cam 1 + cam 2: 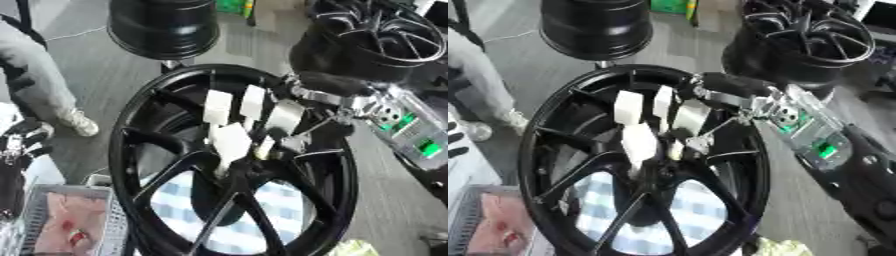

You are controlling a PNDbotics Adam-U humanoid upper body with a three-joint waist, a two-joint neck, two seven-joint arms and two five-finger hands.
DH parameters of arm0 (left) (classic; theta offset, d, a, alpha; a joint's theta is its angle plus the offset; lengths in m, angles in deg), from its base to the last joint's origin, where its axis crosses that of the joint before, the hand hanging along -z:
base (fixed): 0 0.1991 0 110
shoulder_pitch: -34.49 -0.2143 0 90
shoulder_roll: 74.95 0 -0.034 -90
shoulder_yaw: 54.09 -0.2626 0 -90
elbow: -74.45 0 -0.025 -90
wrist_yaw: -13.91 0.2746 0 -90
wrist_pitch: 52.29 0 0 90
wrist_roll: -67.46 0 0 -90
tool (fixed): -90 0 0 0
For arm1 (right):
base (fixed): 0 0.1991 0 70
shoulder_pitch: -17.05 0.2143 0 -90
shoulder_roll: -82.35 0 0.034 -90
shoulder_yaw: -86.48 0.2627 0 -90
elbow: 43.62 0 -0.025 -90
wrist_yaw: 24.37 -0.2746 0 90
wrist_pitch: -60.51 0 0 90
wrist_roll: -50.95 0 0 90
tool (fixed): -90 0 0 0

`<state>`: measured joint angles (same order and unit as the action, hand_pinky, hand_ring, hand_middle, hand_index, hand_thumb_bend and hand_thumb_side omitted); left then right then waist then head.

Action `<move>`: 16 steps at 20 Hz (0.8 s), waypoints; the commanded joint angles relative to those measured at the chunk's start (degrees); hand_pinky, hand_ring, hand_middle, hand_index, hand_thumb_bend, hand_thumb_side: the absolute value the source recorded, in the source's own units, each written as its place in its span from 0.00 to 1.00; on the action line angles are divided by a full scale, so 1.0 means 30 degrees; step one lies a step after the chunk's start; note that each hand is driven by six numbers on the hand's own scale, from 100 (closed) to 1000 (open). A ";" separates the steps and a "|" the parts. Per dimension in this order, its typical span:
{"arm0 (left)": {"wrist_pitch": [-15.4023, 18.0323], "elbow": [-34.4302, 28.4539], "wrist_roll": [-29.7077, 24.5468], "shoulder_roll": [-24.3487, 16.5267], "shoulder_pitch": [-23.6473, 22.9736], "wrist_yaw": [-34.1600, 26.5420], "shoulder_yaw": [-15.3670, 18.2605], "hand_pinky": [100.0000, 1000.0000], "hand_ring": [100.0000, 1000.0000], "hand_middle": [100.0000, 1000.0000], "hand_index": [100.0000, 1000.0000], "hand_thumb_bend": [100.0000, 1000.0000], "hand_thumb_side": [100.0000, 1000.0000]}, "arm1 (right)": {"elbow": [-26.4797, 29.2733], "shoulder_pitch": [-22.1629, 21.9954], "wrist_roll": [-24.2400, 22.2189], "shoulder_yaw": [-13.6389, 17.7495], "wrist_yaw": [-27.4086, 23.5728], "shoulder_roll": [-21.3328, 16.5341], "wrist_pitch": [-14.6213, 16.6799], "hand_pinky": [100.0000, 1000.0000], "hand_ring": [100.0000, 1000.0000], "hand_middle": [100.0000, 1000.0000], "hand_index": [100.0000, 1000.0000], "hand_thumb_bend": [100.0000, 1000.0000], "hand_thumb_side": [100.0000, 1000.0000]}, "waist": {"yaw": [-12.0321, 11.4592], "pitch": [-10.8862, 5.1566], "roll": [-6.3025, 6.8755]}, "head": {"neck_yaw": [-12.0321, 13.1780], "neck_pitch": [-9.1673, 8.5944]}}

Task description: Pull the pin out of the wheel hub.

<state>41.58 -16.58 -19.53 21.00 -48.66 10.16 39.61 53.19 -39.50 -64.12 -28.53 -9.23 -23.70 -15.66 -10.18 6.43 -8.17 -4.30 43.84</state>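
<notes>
We see a big black wheel hub (236,165) standing tilted in the mid of both views, spokes facing us, w/ a blue-and-white checked cloth (254,205) visible through the lower gaps. Our right hand (254,125) comes in from upper right, silvery fingers (217,106) reaching nearly level over the spokes, tips at a white block up and right of the hub centre. We can't tell whether they're clamped on anything, & can't make out the pin itself there. Left hand (22,142) shows at left edge, dark fingers up, relaxed. Two more black rims (164,25) stand behind.
</notes>
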 commanded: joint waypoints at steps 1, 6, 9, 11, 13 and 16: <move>0.0022 -0.0193 -0.0058 -0.0254 0.0106 -0.0021 -0.0055 0.72 0.79 0.77 0.85 0.00 0.84 | 0.0415 0.0396 0.0179 0.0572 -0.0339 -0.0796 -0.0124 0.10 0.29 0.53 0.60 0.00 0.12 | 0.0057 -0.0298 0.0115 | 0.0055 0.0094; 0.0012 -0.0103 -0.0082 -0.0301 0.0034 -0.0099 -0.0038 0.72 0.79 0.77 0.85 0.00 0.84 | 0.1001 0.0326 0.0731 0.1609 -0.1547 -0.1854 -0.0460 0.09 0.29 0.52 0.59 0.00 0.12 | 0.0138 -0.0495 0.0076 | 0.0146 0.0094; 0.0015 -0.0037 -0.0066 -0.0326 -0.0028 -0.0160 -0.0009 0.72 0.79 0.77 0.85 0.00 0.84 | 0.1162 0.0171 0.1144 0.2234 -0.2268 -0.2425 -0.0672 0.09 0.29 0.52 0.59 0.00 0.12 | 0.0226 -0.0647 0.0076 | 0.0203 0.0094; 0.0021 0.0017 -0.0038 -0.0351 -0.0108 -0.0215 0.0027 0.72 0.79 0.77 0.85 0.00 0.84 | 0.1330 -0.0088 0.1555 0.2741 -0.2699 -0.2922 -0.0825 0.08 0.28 0.51 0.58 0.00 0.10 | 0.0311 -0.0800 0.0095 | 0.0292 0.0094; 0.0031 0.0056 -0.0013 -0.0371 -0.0156 -0.0268 0.0055 0.72 0.79 0.77 0.85 0.00 0.84 | 0.1538 -0.0368 0.1914 0.3108 -0.3015 -0.3335 -0.0973 0.08 0.28 0.51 0.58 0.00 0.10 | 0.0369 -0.0907 0.0119 | 0.0347 0.0094; 0.0044 0.0109 0.0026 -0.0388 -0.0229 -0.0345 0.0099 0.72 0.79 0.77 0.85 0.00 0.84 | 0.1851 -0.0858 0.2406 0.3641 -0.3442 -0.3911 -0.1176 0.08 0.28 0.51 0.58 0.00 0.08 | 0.0458 -0.1050 0.0168 | 0.0425 0.0094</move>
<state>41.58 -15.80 -19.54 20.99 -49.61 9.44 39.64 57.55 -42.65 -57.72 -19.35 -18.52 -32.64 -18.98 -8.90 3.89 -8.21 -3.20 43.84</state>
